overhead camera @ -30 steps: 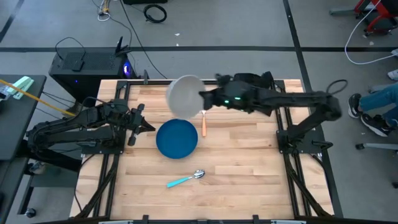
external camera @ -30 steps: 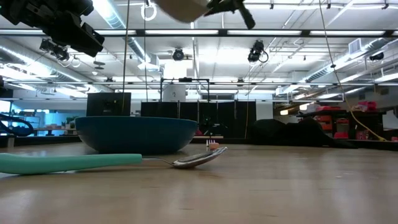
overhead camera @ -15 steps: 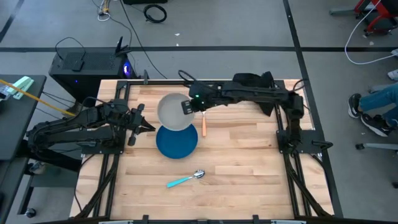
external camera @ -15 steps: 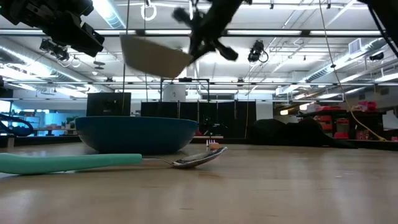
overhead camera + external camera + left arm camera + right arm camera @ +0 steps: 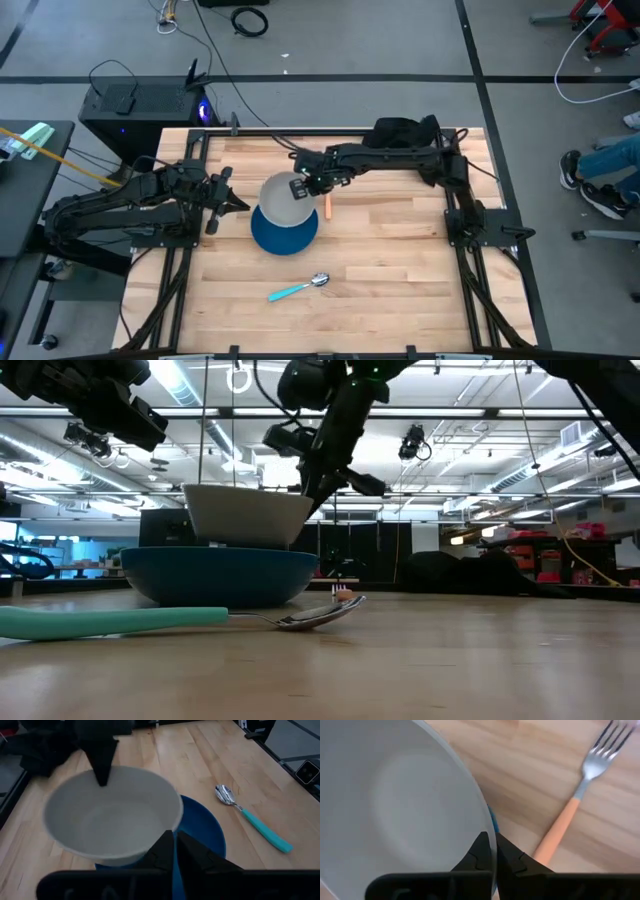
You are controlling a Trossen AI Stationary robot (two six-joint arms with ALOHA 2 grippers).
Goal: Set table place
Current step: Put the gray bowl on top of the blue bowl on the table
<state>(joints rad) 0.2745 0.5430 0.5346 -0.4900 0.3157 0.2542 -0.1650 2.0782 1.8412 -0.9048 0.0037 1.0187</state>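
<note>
My right gripper [image 5: 305, 185] is shut on the pale grey bowl [image 5: 282, 200], which it holds level over the round blue bowl [image 5: 290, 238] at the middle of the table [image 5: 400, 270]. In the low view the grey bowl [image 5: 248, 515] is above the blue bowl, nearly all of it showing over the rim. The orange-handled fork [image 5: 327, 205] lies right of the blue bowl. The teal-handled spoon [image 5: 298, 289] lies nearer the front edge. My left gripper [image 5: 237, 204] is shut and empty, left of the blue bowl. My right gripper pinches the grey bowl's rim [image 5: 485, 817] on the side toward the fork, one finger inside the bowl and one outside. The fingers slant down from the table's far right. The grey bowl is upright and level; its base is still above the blue bowl.
A black cloth [image 5: 405, 130] lies at the table's far right corner. A dark side desk [image 5: 30, 170] stands left of the table. Bare planks lie right of and in front of the blue bowl.
My right gripper has come down and toward the table's near edge with the grey bowl, from high beyond the blue bowl to just over it. The grey bowl, tilted half a second ago, is now held about level above the blue bowl.
</note>
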